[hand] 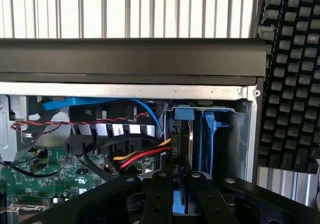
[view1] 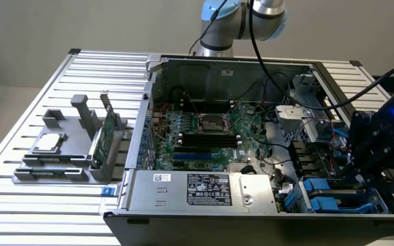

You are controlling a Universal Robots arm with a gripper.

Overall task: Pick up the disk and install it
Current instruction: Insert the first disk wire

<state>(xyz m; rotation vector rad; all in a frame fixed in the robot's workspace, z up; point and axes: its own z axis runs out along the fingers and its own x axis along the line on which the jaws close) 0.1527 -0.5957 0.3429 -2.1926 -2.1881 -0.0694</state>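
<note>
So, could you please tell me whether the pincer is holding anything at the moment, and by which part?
The pincer grips the disk, a flat drive in a blue plastic carrier, by its upper edge, around the middle, standing on edge in the case's drive bay.

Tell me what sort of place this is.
Probably a robotics lab bench set up for computer assembly: an opened desktop computer case with its motherboard exposed lies on a slatted metal table, beside a grey fixture holding spare parts.
</note>
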